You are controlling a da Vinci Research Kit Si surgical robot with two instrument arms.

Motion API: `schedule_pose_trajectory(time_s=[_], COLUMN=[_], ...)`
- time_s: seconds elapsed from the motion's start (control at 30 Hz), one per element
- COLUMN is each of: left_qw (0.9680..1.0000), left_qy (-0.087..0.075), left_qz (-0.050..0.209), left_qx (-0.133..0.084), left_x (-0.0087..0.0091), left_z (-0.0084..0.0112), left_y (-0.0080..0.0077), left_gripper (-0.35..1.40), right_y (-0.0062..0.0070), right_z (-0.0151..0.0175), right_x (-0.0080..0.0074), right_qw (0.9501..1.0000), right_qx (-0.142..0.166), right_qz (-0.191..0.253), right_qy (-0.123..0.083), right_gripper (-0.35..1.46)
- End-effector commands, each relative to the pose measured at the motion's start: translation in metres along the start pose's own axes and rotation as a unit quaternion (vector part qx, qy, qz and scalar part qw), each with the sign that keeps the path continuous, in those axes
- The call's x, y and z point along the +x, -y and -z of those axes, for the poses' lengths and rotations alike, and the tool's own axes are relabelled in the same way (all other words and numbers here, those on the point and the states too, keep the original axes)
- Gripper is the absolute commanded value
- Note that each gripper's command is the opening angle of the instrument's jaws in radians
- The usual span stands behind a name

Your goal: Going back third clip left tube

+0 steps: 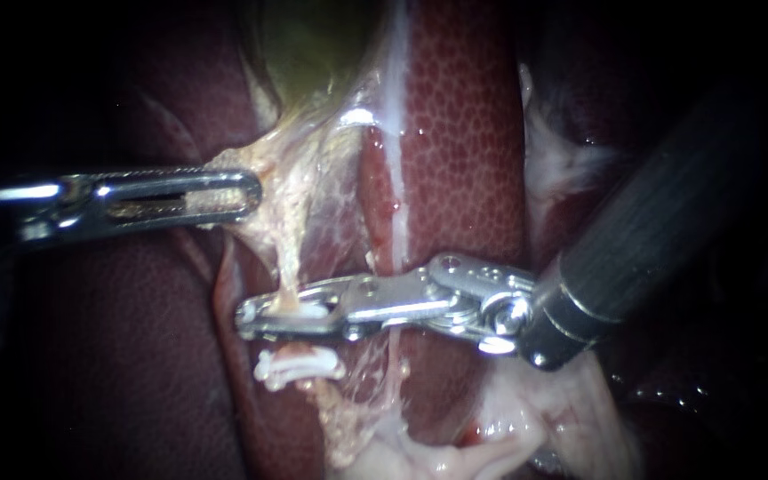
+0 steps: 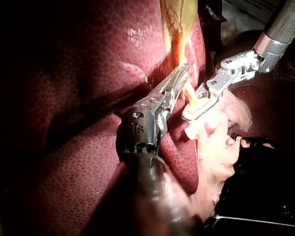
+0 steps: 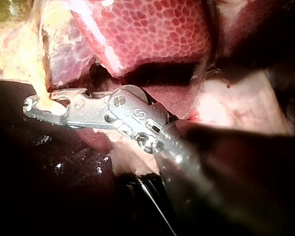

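Though due to back away, not off yet: closed, seemingly, on a white clip [image 1: 308, 310] around the left tube [image 1: 288, 267] with right instrument [image 1: 251, 318]. Spotting another clip [image 1: 300, 366] just beside those jaws. Pinching pale tissue [image 1: 291, 191] shut in left instrument [image 1: 251, 191]. Yet to release and retreat.

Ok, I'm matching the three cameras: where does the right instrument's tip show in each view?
Endoscope view: right instrument, lower centre, jaws shut on a white clip.
Left wrist view: right instrument, just beside the tip of the left instrument.
Right wrist view: right instrument, its own, tip at the tube.
Shared landmark: the pale tube at its tip.
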Motion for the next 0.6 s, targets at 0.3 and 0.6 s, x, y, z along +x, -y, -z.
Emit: schedule_pose_trajectory(time_s=[0.3, 0.6], left_qw=[1.0, 1.0], left_qy=[0.0, 0.0], left_qz=[0.0, 0.0], left_qx=[0.0, 0.0], left_x=[0.0, 0.0], left_z=[0.0, 0.0], left_y=[0.0, 0.0], left_gripper=[-0.35, -0.35], right_y=[0.0001, 0.0001], right_z=[-0.0001, -0.0003], right_x=[-0.0001, 0.0004], right_qw=[1.0, 0.9989], right_qx=[0.0, -0.003], right_qz=[-0.002, 0.048], right_qy=[0.001, -0.001], right_gripper=[-0.32, 0.6])
